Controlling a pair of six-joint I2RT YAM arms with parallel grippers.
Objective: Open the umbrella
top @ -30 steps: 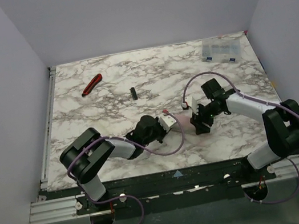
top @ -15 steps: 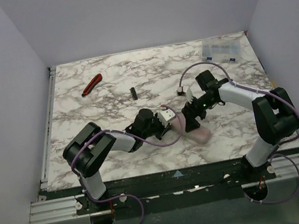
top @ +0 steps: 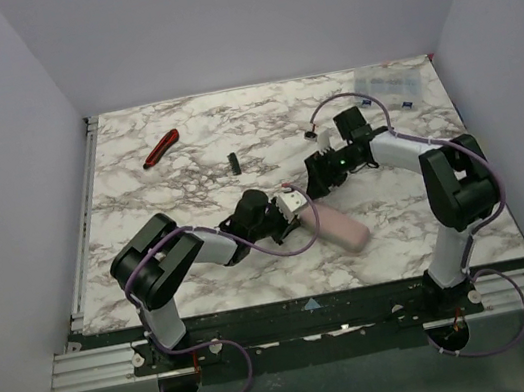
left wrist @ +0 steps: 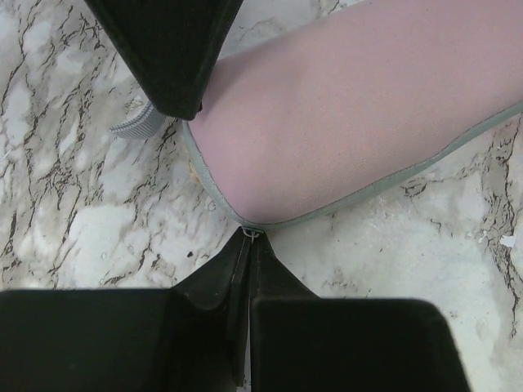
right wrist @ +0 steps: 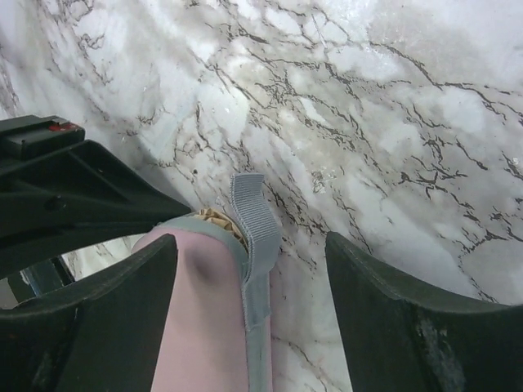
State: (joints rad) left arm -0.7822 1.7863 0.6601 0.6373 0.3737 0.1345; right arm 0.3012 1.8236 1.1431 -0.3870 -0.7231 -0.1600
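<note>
Marble table [top: 169, 187]. Folded umbrella [top: 341, 227] stretches near-right from both arms: left gripper [left wrist: 249, 245] pinches its hem; right gripper [right wrist: 253, 269] straddles that end, wide.

Umbrella [top: 337, 227]: plain peach-pink fabric with grey-green trim along edge. Strap [right wrist: 252, 233] at its end: grey, ribbed. Tan sliver under strap, perhaps inner folds; too little shows to be sure.
Surface [top: 189, 183]: white marble, grey-black veining.
Hand tool [top: 160, 149]: red with black.
Small stick [top: 233, 162]: black.
Box [top: 387, 86], far right corner: clear, blue specks.
Left arm [top: 213, 252], right arm [top: 404, 149]: black joints, white links.
Cables [top: 294, 263]: purple.
Walls [top: 241, 17]: pale lilac-grey.
</note>
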